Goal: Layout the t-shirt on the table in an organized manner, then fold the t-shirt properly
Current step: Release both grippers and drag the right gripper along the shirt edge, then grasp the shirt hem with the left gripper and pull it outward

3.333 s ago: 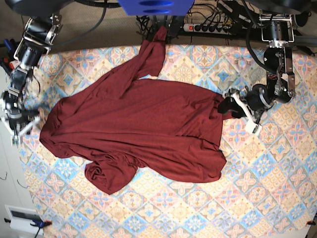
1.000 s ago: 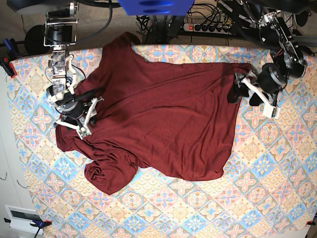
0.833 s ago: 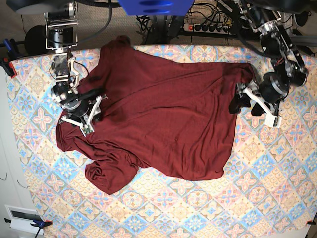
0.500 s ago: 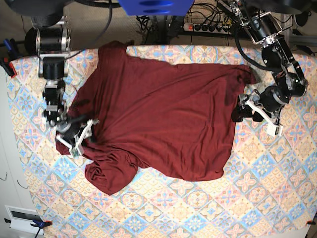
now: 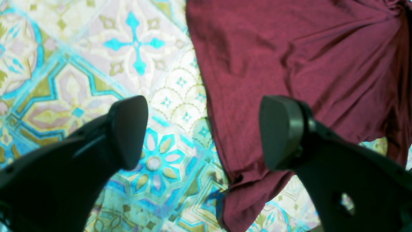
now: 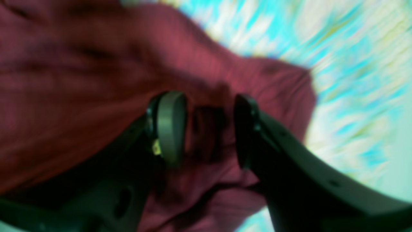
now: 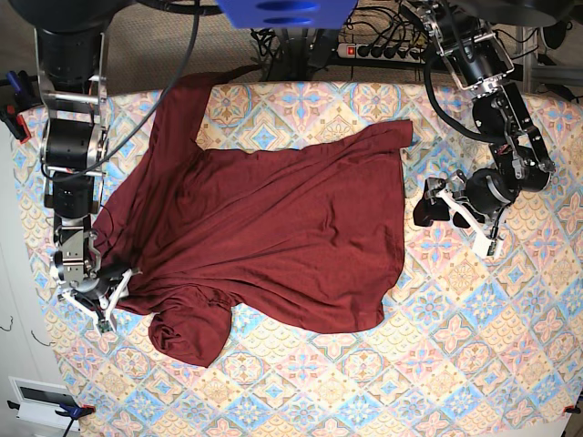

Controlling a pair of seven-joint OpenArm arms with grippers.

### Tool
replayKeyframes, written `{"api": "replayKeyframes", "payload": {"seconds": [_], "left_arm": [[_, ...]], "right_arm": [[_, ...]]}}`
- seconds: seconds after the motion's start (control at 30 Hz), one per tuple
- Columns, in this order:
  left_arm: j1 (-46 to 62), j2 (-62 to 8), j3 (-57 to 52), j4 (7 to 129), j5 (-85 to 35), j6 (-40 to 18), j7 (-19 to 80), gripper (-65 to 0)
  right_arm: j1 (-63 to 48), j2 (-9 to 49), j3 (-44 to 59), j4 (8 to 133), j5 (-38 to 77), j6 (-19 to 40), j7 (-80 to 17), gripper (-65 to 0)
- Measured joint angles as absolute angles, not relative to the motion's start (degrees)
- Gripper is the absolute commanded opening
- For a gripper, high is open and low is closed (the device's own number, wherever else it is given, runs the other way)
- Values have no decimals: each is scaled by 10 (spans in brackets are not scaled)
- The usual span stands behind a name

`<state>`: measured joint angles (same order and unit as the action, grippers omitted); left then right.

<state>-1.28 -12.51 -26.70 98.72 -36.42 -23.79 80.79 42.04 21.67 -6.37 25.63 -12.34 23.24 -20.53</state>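
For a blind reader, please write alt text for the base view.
A maroon t-shirt lies wrinkled on the patterned table. The right tool is partly open at its edge; the left tool is open beside it.

Both arms: black cylindrical joints, silver brackets, black cables looping alongside. Left gripper: matte black fingers, rounded pads. Right gripper: black fingers, one grey-faced pad. White finger-mount plates visible in base view.

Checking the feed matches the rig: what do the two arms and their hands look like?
Both arms are black and silver jointed links with black cables. The left hand has white-framed fingers; its black rounded pads show at the wrist. The right hand is likewise white-framed, one pad looking grey.
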Motion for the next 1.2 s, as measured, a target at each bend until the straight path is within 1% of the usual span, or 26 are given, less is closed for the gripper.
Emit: {"api": "replayKeyframes", "payload": {"seconds": [0.1, 0.2, 0.33, 0.43, 0.57, 0.67, 0.73, 0.9, 0.97, 1.1, 1.17, 1.2], "left_arm": [[-14, -118, -269, 987, -364, -238, 808, -120], [-14, -103, -259, 987, -359, -238, 808, -120], [-52, -76, -204, 986, -289, -238, 786, -120], [-87, -45, -161, 971, -218, -239, 750, -120], [-145, -30, -137, 846, -167, -240, 694, -120], [-201, -33, -138, 730, -168, -238, 644, -120], [-236, -35, -139, 672, -163, -231, 616, -120], [-304, -37, -143, 544, -162, -232, 533, -120], [-323, -37, -140, 498, -162, -234, 495, -120], [-380, -35, -138, 341, -161, -231, 420, -125], [-402, -35, -135, 278, -161, -230, 391, -170], [-410, -36, -124, 256, -164, -229, 374, -213]], "right_arm": [[425, 213, -64, 259, -150, 194, -192, -409], [422, 215, -63, 270, -151, 188, -196, -409], [411, 221, -56, 365, -147, 194, -206, -411], [372, 230, 1, 472, -144, 187, -234, -409], [283, 235, 59, 598, -152, 197, -306, -409], [238, 233, 80, 670, -150, 230, -322, -411], [220, 227, 90, 709, -145, 241, -319, -412], [140, 229, 132, 769, -146, 243, -333, -411], [108, 229, 144, 785, -152, 244, -363, -411], [84, 225, 150, 830, -144, 246, -347, -412], [75, 220, 150, 851, -144, 244, -346, -412], [68, 218, 149, 859, -145, 244, -347, -413]]}}
